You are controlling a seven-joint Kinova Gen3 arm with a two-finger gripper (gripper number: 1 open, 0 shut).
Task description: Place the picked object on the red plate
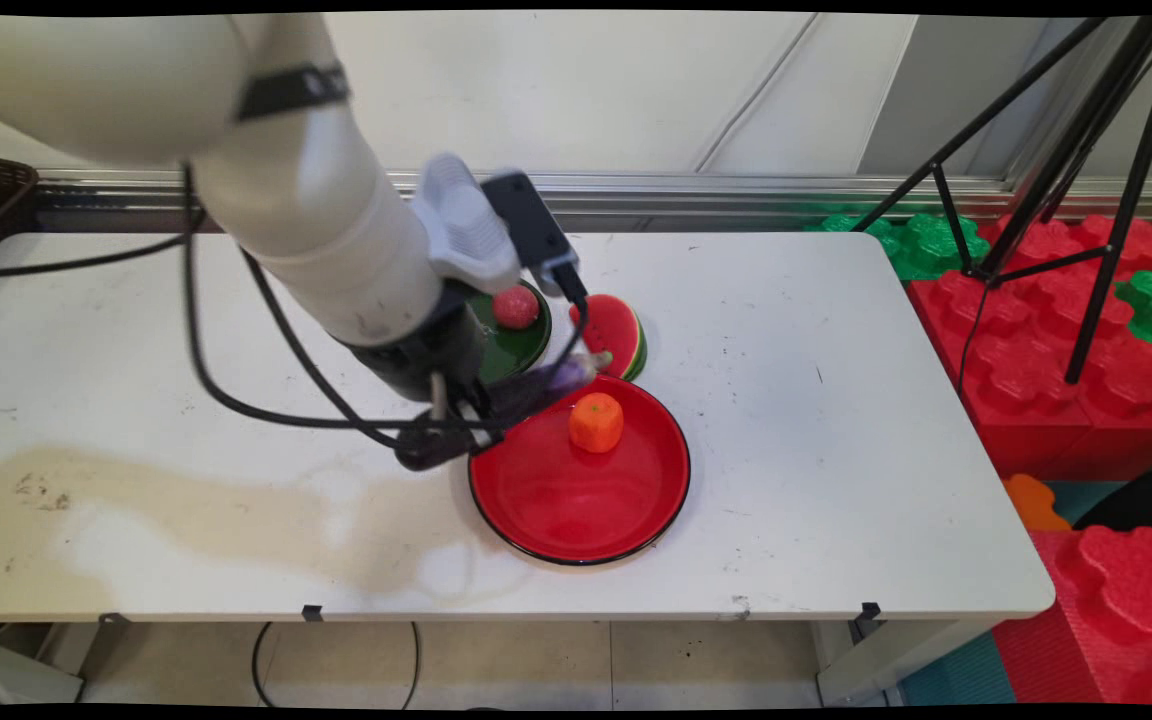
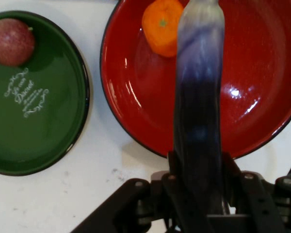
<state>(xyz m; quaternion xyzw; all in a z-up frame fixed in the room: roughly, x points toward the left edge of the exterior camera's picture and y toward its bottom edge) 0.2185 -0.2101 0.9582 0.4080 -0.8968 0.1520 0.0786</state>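
white table [image 1: 836,420] with red plate [image 1: 576,500], green plate [image 1: 521,350], watermelon slice [image 1: 616,330]

The arm covers most of the green plate [image 1: 521,350] in the main view, and the hand view cuts that plate off at its left edge. The purple eggplant [image 2: 199,97] hides the gripper [image 2: 200,187] fingertips and part of the orange fruit [image 2: 161,26], and its own tip runs off the top. The red plate [image 2: 136,97] is clipped at top and right, and in the main view the watermelon slice [image 1: 616,335] is partly hidden by a black cable [image 1: 576,330].
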